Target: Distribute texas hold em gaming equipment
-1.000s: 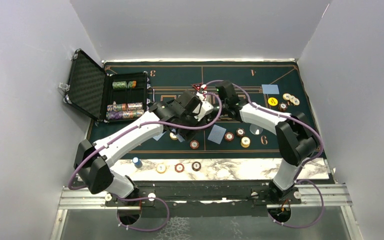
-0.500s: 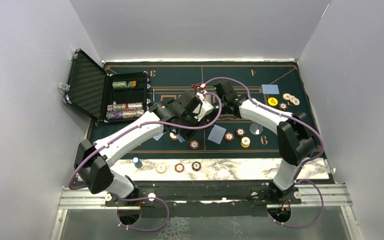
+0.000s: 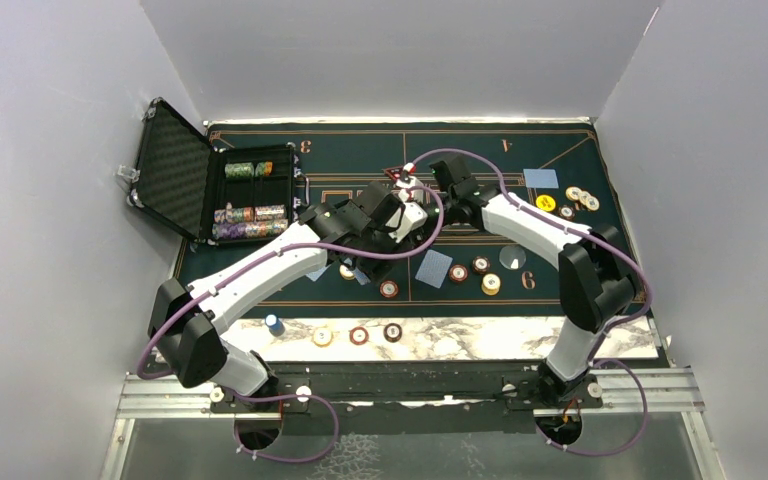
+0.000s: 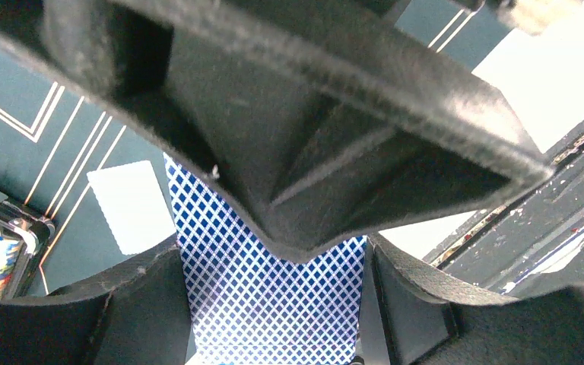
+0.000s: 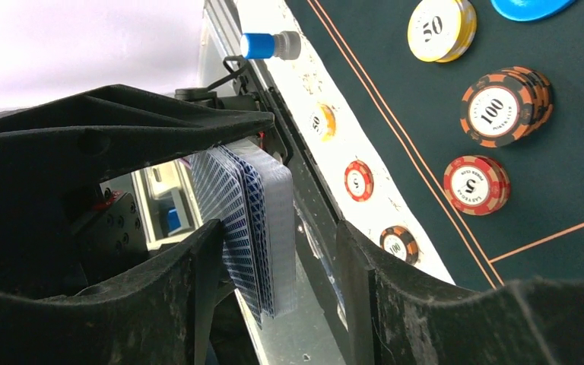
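Cards fill my left claw [image 4: 277,274]: it is clamped on the blue-backed playing cards [image 4: 274,323], a finger pressing each side edge of the deck, which is held up off the dark green felt mat [image 4: 61,137]. My right claw [image 5: 277,228] straddles the same deck with its fingers apart. One finger [image 5: 198,258] is just beside the cards, the other stands clear with a gap, so it grips nothing. Both claws meet over the middle of the mat, near the small red triangular marker [image 3: 394,173]. A loose card [image 3: 433,267] lies flat on the felt below my right forearm, with four chips [image 3: 481,264] and a clear disc [image 3: 512,258] near it. At the far right lie a second loose card [image 3: 540,178], a yellow disc [image 3: 545,203] and more chips [image 3: 580,197]. Three chips in a row [image 3: 359,335] and a blue-capped vial [image 3: 274,323] sit on the marble strip [image 3: 480,340] at the near edge. At the far left the black foam-lined case [image 3: 175,170] stands open, with racked chips [image 3: 248,212] inside.
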Tool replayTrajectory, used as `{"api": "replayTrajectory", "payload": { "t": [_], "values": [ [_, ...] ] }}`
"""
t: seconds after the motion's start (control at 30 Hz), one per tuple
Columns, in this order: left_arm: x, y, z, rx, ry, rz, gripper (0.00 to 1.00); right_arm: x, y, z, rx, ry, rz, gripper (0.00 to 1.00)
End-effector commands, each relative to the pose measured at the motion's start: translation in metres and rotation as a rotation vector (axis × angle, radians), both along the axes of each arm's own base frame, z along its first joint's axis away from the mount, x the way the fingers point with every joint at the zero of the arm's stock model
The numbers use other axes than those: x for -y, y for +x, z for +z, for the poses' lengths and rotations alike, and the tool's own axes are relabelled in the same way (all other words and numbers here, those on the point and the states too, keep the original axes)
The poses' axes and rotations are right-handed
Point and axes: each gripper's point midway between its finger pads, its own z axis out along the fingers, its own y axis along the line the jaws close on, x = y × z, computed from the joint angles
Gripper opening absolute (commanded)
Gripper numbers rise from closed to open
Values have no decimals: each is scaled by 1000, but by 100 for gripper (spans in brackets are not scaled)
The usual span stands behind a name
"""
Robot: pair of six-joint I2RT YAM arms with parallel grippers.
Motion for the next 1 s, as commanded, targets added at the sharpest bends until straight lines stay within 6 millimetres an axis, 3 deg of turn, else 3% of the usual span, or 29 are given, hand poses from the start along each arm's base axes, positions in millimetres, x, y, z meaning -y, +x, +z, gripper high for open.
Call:
{"api": "replayTrajectory", "payload": {
  "t": [0.0,0.17,0.33,0.5,0.63,0.87,0.97],
  "values": [
    [5,3,20,52,-57,-12,0,17,13,-8,47,-81,-61,57],
    [4,2,20,54,-56,-13,0,22,17,-3,54,-73,-71,58],
    [4,3,19,52,-55,-13,0,31,26,10,78,-47,-97,68],
    [5,4,20,54,-54,-13,0,35,15,30,55,60,-82,76],
    [7,4,20,53,-53,-18,0,30,2,36,-17,165,-60,65],
    [7,4,19,50,-50,-23,0,28,3,41,-39,193,-59,42],
    [6,4,18,50,-46,-23,0,29,2,39,-42,185,-57,38]
  ]
}}
